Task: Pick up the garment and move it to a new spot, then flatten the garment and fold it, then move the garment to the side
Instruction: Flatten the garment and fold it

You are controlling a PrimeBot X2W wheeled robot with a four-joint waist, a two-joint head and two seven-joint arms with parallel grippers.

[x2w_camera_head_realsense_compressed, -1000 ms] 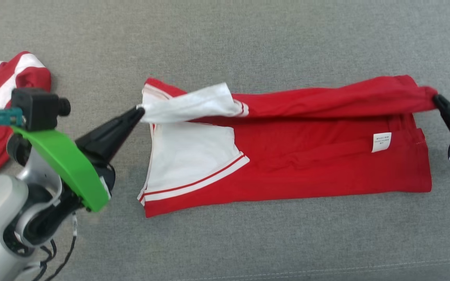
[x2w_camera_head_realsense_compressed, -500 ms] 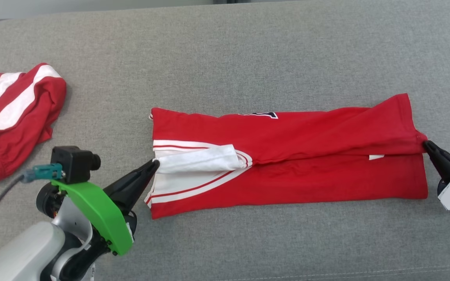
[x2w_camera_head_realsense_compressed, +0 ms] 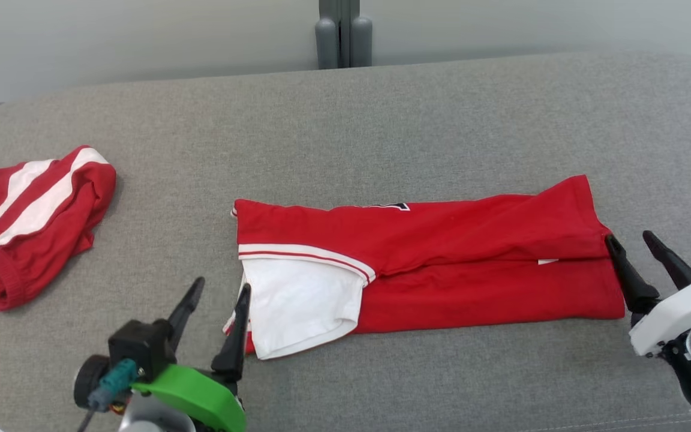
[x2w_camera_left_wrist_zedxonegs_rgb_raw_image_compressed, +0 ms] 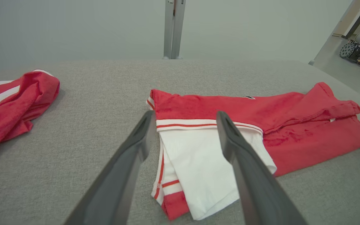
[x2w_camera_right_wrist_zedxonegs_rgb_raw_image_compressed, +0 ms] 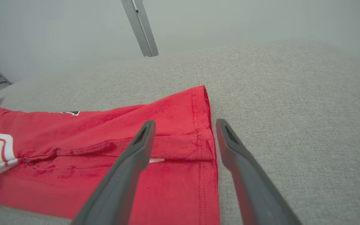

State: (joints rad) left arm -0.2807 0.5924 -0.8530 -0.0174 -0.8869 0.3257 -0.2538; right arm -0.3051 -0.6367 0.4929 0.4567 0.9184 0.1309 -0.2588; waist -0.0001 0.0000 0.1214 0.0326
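Garment (x2w_camera_head_realsense_compressed: 471, 264): we are viewing a red shirt lying folded lengthwise into a long band, running left to right near the middle of the grey cushion (x2w_camera_head_realsense_compressed: 381, 132).
Fold: we are seeing the far half lying over the near half, its edge running along the band's middle. A small white tag (x2w_camera_head_realsense_compressed: 547, 261) is peeking out beneath it near the right end.
Sleeve (x2w_camera_head_realsense_compressed: 297, 306): white with red-and-white trim, it is spreading flat at the left end and reaching past the near edge.
Print (x2w_camera_head_realsense_compressed: 394, 206): a dark mark is showing partly at the far edge.
Left gripper (x2w_camera_head_realsense_compressed: 223, 283): we are seeing its fingers standing apart, gripping nothing, just beside the sleeve's left edge.
Right gripper (x2w_camera_head_realsense_compressed: 627, 235): its fingers are standing apart at the right hem, gripping nothing. We cannot tell whether the inner finger is touching cloth.
Second garment (x2w_camera_head_realsense_compressed: 33, 222): a red-and-white piece is lying bunched, well apart to the left.
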